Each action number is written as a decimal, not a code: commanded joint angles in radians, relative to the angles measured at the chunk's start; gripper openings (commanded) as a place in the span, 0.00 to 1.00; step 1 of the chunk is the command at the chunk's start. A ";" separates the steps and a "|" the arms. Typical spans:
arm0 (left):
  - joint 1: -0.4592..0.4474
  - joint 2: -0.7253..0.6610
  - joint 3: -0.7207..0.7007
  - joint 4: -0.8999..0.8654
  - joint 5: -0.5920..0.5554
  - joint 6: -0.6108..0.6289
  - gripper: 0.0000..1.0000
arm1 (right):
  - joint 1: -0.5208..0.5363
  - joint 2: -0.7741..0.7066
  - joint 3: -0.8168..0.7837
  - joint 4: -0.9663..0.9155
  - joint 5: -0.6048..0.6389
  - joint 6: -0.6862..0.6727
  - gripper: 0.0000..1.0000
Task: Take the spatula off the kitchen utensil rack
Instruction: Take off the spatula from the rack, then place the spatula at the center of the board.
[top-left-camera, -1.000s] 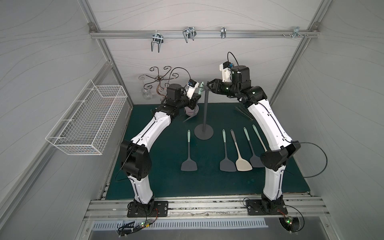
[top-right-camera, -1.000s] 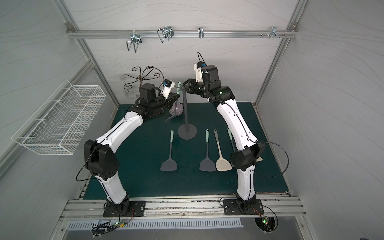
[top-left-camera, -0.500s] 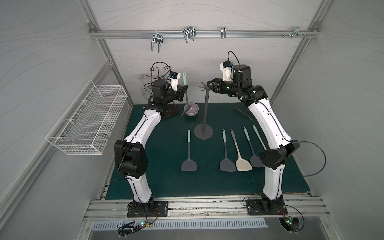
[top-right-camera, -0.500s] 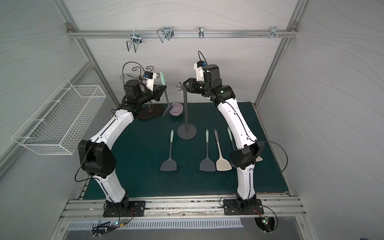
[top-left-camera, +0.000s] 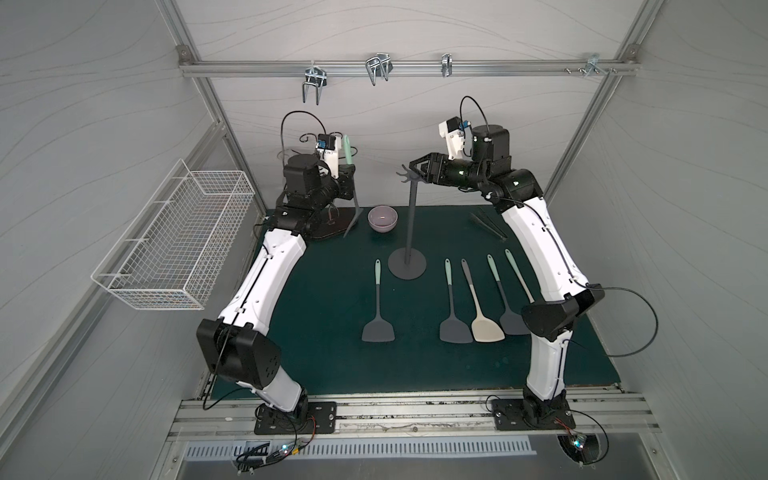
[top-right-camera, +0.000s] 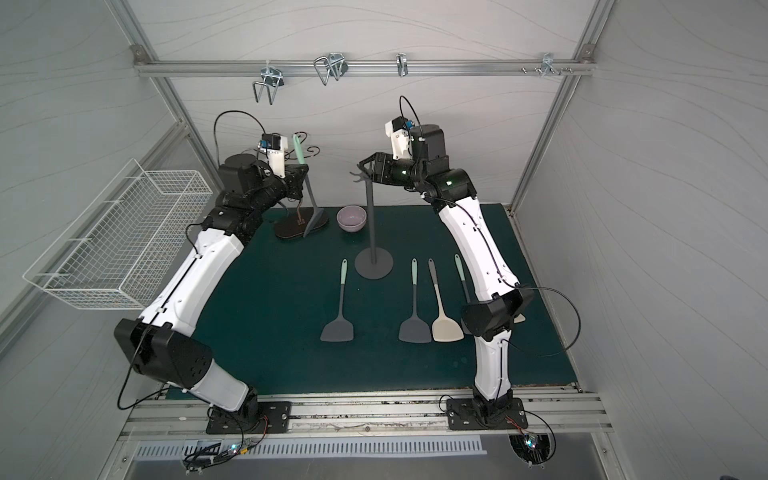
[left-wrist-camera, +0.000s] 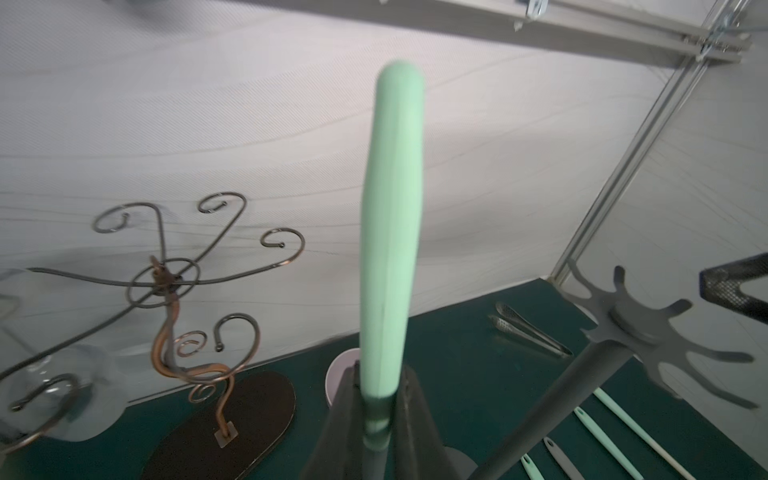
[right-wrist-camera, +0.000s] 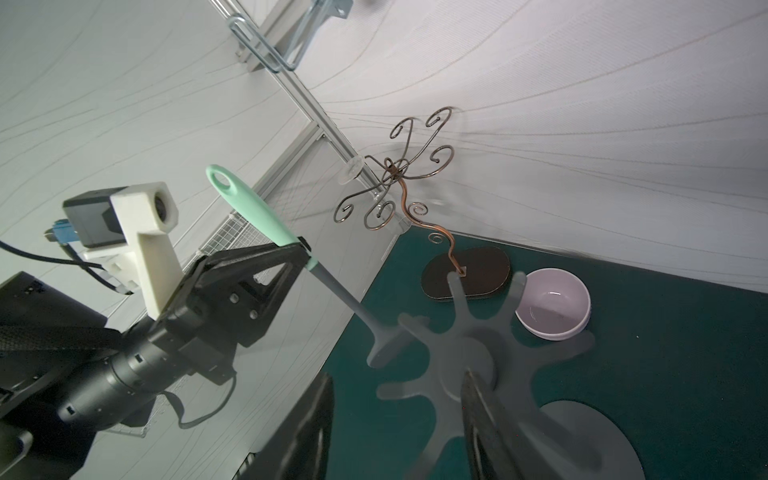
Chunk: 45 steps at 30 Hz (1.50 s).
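Observation:
The spatula (top-left-camera: 356, 203), mint-handled with a grey blade, hangs upright at the back left, clear of the kitchen utensil rack (top-left-camera: 411, 224). My left gripper (top-left-camera: 350, 171) is shut on the spatula (left-wrist-camera: 390, 232) where the mint handle meets the grey shaft; in the right wrist view the left gripper (right-wrist-camera: 300, 249) pinches the spatula (right-wrist-camera: 249, 212) there. The dark grey rack (top-right-camera: 370, 224) stands mid-mat with bare hooks. My right gripper (top-left-camera: 415, 172) is open at the rack's star crown (right-wrist-camera: 469, 345), its jaws either side of the crown's near edge.
Several spatulas (top-left-camera: 451, 307) lie flat on the green mat in front of the rack. A lilac bowl (top-left-camera: 382, 218) and a bronze scrolled stand (left-wrist-camera: 166, 282) sit at the back, tongs (top-left-camera: 488, 224) at the back right. A white wire basket (top-left-camera: 174, 237) hangs on the left wall.
My left arm has carried the spatula from the rack's crown leftward and back towards the bronze stand. My right gripper has stayed at the crown and opened wider.

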 joint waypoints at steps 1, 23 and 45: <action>0.002 -0.079 -0.008 -0.081 -0.064 -0.072 0.00 | -0.003 -0.169 -0.107 0.045 0.024 -0.040 0.52; -0.064 -0.618 -0.573 -0.319 0.069 -0.590 0.00 | 0.759 -0.599 -1.199 0.445 0.644 -0.230 0.55; -0.087 -0.673 -0.551 -0.462 0.100 -0.521 0.00 | 0.722 -0.193 -0.888 0.319 0.617 -0.231 0.00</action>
